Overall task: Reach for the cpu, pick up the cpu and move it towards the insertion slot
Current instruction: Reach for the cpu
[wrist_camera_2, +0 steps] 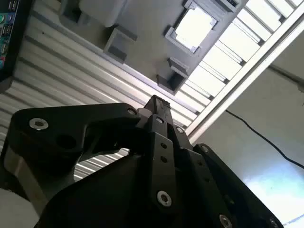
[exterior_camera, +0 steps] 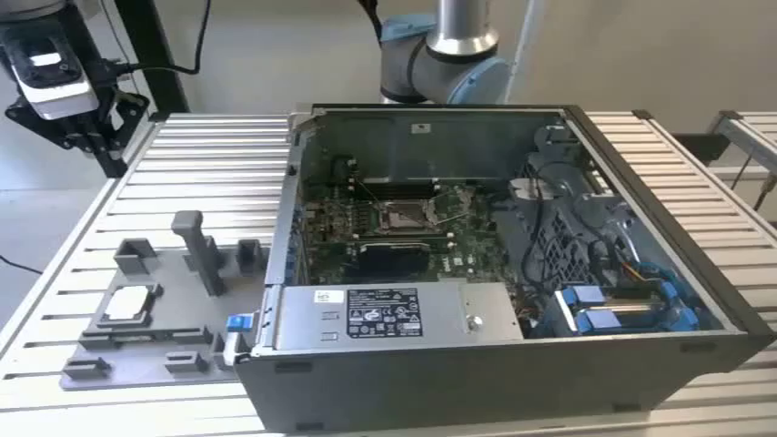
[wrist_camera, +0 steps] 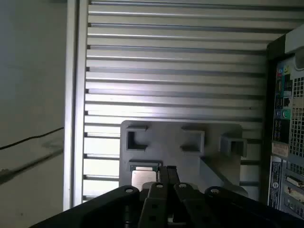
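The cpu (exterior_camera: 130,305) lies flat, silvery-white, in a recess of the grey fixture (exterior_camera: 182,341) on the slatted table, at the exterior view's left of the open computer case. Both wrist views show it: cpu (wrist_camera_2: 192,28), cpu (wrist_camera: 142,175). My gripper (exterior_camera: 97,135) hangs high above the table's far left corner, well away from the cpu. Its black fingers (wrist_camera_2: 156,105) are pressed together with nothing between them, and gripper (wrist_camera: 168,172) looks the same. The insertion slot (exterior_camera: 407,214) is a shiny square socket on the green motherboard inside the case.
The case (exterior_camera: 510,364) has tall walls, a power supply box (exterior_camera: 388,314) at the front and blue-grey cable clusters (exterior_camera: 607,300) on the exterior view's right. Upright posts (exterior_camera: 195,246) stand on the fixture. The arm base (exterior_camera: 443,55) is behind the case.
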Motion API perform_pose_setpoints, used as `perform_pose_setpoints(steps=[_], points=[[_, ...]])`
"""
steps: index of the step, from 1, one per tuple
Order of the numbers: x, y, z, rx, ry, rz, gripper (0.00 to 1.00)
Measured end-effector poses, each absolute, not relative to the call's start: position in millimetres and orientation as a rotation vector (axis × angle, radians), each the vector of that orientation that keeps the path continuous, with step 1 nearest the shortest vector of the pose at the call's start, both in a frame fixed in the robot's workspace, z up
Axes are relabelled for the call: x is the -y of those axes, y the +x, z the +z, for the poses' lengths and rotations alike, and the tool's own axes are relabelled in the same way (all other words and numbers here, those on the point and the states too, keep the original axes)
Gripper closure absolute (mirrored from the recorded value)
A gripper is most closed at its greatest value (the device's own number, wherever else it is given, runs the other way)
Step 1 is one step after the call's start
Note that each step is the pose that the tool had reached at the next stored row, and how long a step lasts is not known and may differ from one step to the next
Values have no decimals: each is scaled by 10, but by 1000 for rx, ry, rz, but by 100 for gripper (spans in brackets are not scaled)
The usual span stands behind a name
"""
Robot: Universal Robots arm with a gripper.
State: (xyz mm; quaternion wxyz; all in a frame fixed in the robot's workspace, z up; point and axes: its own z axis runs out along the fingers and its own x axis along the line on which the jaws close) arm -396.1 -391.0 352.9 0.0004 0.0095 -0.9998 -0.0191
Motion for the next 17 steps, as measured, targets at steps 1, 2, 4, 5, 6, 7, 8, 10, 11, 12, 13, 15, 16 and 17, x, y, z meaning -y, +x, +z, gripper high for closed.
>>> perform_pose_setpoints(steps=[1, 2, 4, 5, 6, 7, 8, 10, 11, 12, 13, 15, 16, 17], points=[[3910, -3961, 3529, 3140, 30, -60, 100], [3910, -3961, 3529, 3140, 30, -60, 100], [3910, -3961, 3529, 3140, 30, -60, 100], [3910, -3961, 3529, 3140, 30, -60, 100], [3910, -3961, 3529, 3140, 30, -60, 100], [3910, -3961, 3529, 3140, 30, -60, 100], [3910, -3961, 3529, 3140, 30, -60, 100], [3910, -3961, 3529, 3140, 30, -60, 100], [3910, -3962, 3530, 3140, 30, -60, 100], [3914, -3962, 3530, 3140, 30, -60, 100], [3919, -3963, 3529, 3140, 30, -60, 100], [3941, -3967, 3529, 3140, 30, -60, 100], [3958, -3970, 3528, 3140, 30, -60, 100], [3980, -3976, 3527, 3140, 30, -60, 100]])
